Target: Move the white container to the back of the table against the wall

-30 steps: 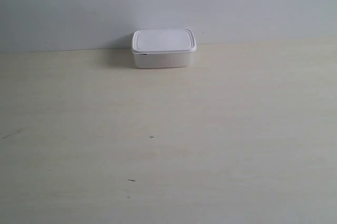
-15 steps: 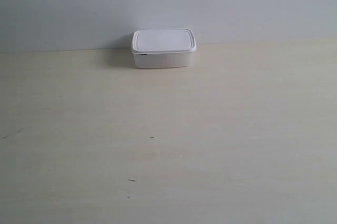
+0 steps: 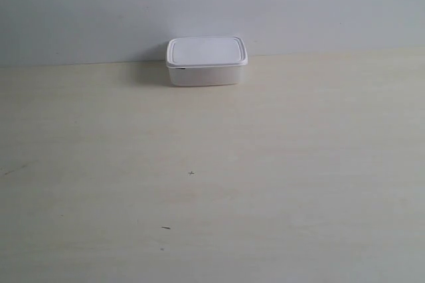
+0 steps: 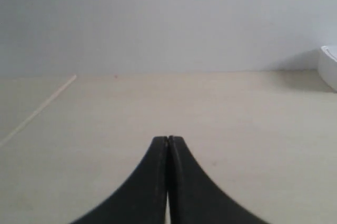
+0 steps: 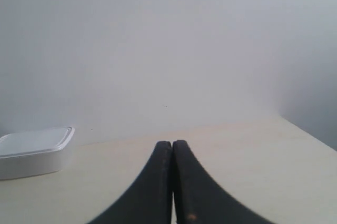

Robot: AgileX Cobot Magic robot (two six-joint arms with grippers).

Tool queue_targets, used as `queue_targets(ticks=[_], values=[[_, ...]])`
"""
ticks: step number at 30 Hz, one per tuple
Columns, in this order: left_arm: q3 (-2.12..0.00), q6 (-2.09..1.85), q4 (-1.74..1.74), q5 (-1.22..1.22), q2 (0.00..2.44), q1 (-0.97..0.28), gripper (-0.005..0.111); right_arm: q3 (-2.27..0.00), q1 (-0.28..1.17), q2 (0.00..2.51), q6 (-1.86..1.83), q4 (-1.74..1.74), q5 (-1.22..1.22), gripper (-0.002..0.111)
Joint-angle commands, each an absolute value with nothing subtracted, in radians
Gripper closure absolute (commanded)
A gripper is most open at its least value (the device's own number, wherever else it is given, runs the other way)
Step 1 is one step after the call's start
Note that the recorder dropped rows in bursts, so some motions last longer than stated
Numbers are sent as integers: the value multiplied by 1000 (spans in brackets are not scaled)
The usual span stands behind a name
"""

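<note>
left gripper (image 4: 168, 141) clenched, empty, right gripper (image 5: 172, 145) clenched, empty, white container (image 3: 206, 61) lid on, upright, at the wall (image 3: 212, 4), on table (image 3: 265, 163)

White container (image 3: 206, 61) on table (image 3: 212, 183), against wall (image 3: 212, 4)

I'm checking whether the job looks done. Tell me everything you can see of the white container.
The white container is a small rectangular box with rounded corners, plastic by its look. Its flat, rimmed lid is shut on top. It stands upright and level on the table, at the back edge by the wall. Whether it touches the wall cannot be told. Nothing else touches it.
</note>
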State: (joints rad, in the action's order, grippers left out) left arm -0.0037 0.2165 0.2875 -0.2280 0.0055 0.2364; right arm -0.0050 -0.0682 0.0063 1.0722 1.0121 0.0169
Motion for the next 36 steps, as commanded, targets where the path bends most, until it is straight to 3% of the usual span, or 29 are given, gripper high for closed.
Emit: queue_targets(ticks=[1, 7, 11, 21, 31, 36], values=[[0, 224, 93, -338, 0, 238, 107, 0, -75, 0, 1074, 1023, 50, 108], [0, 224, 81, -361, 0, 238, 107, 0, -75, 0, 1072, 995, 62, 108], [0, 224, 81, -361, 0, 238, 107, 0, -75, 0, 972, 758, 73, 108], [0, 222, 81, -361, 0, 238, 107, 0, -75, 0, 64, 457, 347, 108], [0, 222, 81, -361, 0, 238, 107, 0, -75, 0, 53, 26, 339, 108], [0, 222, 79, -361, 0, 238, 107, 0, -75, 0, 53, 0, 341, 108]])
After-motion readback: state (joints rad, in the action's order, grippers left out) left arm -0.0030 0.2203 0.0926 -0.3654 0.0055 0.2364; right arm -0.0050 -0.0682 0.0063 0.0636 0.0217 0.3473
